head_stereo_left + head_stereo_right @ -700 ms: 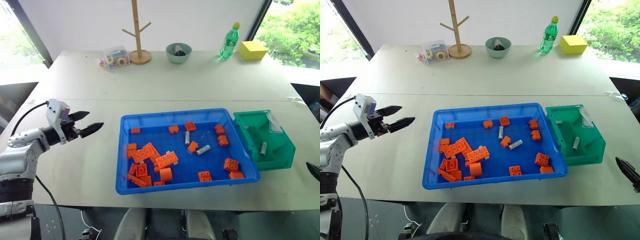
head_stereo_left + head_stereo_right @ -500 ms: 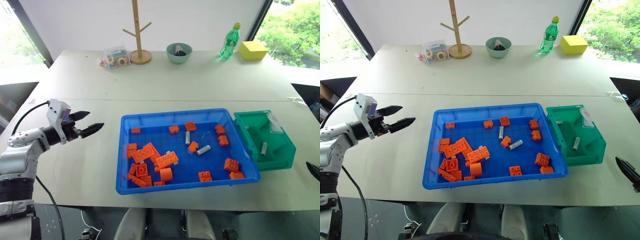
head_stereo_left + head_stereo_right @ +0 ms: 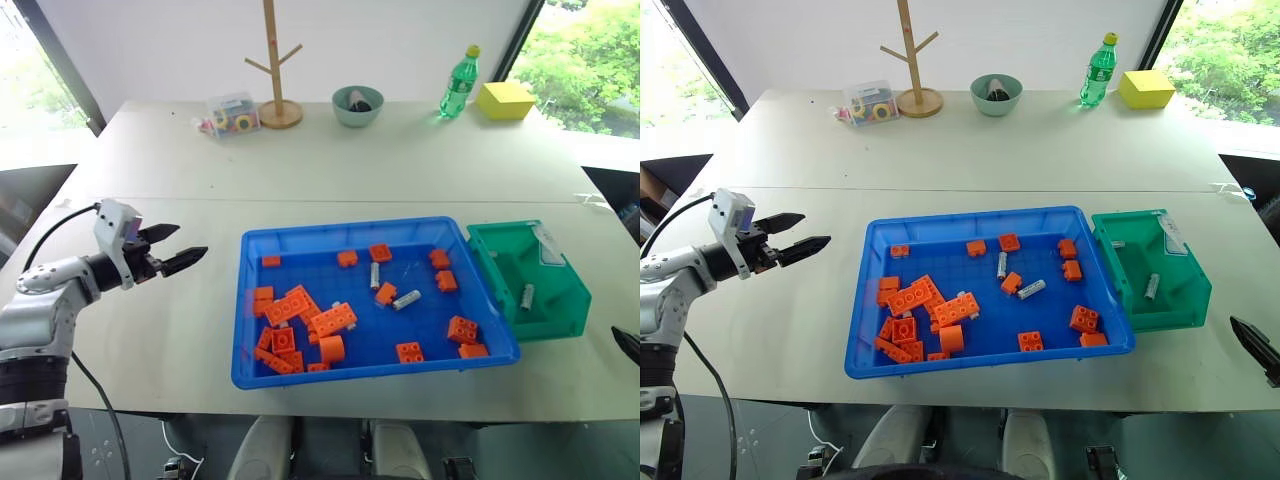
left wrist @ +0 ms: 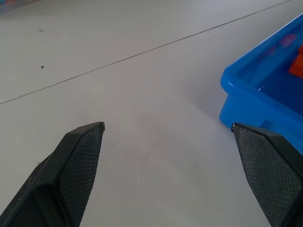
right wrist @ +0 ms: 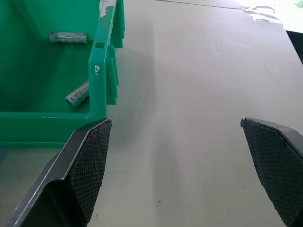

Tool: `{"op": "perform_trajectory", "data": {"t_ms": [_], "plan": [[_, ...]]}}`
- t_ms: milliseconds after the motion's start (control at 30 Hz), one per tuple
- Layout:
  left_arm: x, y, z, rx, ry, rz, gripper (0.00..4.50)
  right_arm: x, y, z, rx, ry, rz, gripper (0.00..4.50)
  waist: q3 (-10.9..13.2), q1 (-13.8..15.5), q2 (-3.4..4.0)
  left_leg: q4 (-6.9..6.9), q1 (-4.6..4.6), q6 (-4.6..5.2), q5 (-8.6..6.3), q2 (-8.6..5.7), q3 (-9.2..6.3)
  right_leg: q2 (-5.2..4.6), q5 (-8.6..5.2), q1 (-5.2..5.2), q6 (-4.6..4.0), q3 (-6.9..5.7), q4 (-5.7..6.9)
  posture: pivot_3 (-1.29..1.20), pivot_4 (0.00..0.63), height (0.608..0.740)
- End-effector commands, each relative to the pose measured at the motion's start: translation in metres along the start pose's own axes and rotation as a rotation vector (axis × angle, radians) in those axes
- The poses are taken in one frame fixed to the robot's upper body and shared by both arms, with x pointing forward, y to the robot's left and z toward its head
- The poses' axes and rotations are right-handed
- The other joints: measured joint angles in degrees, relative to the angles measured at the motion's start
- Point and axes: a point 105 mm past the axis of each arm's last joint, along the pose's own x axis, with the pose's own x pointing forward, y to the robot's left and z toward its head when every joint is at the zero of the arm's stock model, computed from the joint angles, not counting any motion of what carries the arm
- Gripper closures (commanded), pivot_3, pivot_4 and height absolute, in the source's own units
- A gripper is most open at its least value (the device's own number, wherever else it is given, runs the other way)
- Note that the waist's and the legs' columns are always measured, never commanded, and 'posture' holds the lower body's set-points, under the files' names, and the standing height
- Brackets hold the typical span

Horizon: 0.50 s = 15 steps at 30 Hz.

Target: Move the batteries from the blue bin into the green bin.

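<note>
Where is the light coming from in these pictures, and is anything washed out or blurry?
Head views: daylight enters through the windows at both upper corners, bleaching the left window nearly white; the pale tabletop is evenly lit. Right wrist view: the teal-green plastic bin throws a soft shadow onto the table beside it. Left wrist view: the bright blue plastic tray looks soft, with small glints on its rim.

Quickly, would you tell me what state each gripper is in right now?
Left gripper: open, holding nothing, over the table.
Right gripper: open, holding nothing, beside the green bin.
</note>
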Motion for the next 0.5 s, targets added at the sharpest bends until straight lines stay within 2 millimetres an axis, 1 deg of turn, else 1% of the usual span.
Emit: {"op": "perform_trajectory", "data": {"t_ms": [33,167,233,300,367,433,467,500], "plan": [[0.0,0.001,0.014,0.023,-0.04,0.001,0.0,-0.002,-0.006,0.017,-0.049,-0.045,-0.017,0.02,0.0,-0.02,0.0,0.0,0.0,0.0,0.0,0.0,0.0,0.0,0.0,0.0,0.0,0.0,0.0,0.0,0.15,0.703],[0.003,0.0,0.016,0.023,-0.052,0.003,0.0,0.001,-0.009,0.025,-0.054,-0.057,-0.015,0.02,0.0,0.02,0.0,0.0,0.01,0.0,0.0,0.0,0.01,0.0,0.01,0.01,0.01,0.0,0.0,0.0,0.15,0.703],[0.003,0.001,0.021,0.019,-0.077,0.009,0.0,0.003,-0.01,0.035,-0.055,-0.084,-0.004,0.02,0.0,0.01,0.0,0.01,0.02,0.0,0.0,0.0,0.01,0.01,0.01,0.04,0.02,-0.01,0.0,0.0,0.15,0.703],[0.003,0.001,0.029,0.004,-0.105,0.015,0.0,0.006,-0.006,0.054,-0.061,-0.127,0.029,0.02,0.0,0.01,0.0,0.02,0.02,0.0,0.0,-0.01,0.02,0.01,0.04,0.04,0.07,-0.01,0.0,0.0,0.15,0.703],[0.003,-0.002,0.035,-0.012,-0.121,-0.011,0.0,0.01,0.006,0.077,-0.091,-0.174,0.101,0.02,0.0,-0.16,0.0,0.04,0.02,0.0,0.0,-0.01,0.02,0.02,0.09,0.04,0.15,-0.02,0.01,0.0,0.15,0.703],[0.005,-0.012,0.041,0.0,-0.117,-0.069,0.0,0.019,0.025,0.102,-0.136,-0.217,0.196,0.02,0.0,-0.5,0.01,0.04,0.05,0.0,0.0,0.0,0.04,0.02,0.1,0.04,0.16,-0.02,0.02,0.0,0.15,0.703],[0.005,-0.016,0.044,0.008,-0.113,-0.1,0.0,0.023,0.034,0.112,-0.155,-0.231,0.239,0.02,0.0,-0.67,0.01,0.04,0.05,0.0,0.0,0.0,0.04,0.02,0.1,0.04,0.17,-0.02,0.04,0.0,0.15,0.703],[0.005,-0.023,0.048,0.02,-0.11,-0.146,0.0,0.029,0.048,0.122,-0.182,-0.245,0.299,0.02,0.0,-0.8,0.0,0.04,0.05,0.01,0.0,0.0,0.03,0.03,0.11,0.03,0.17,-0.02,0.05,0.0,0.15,0.703]]}}
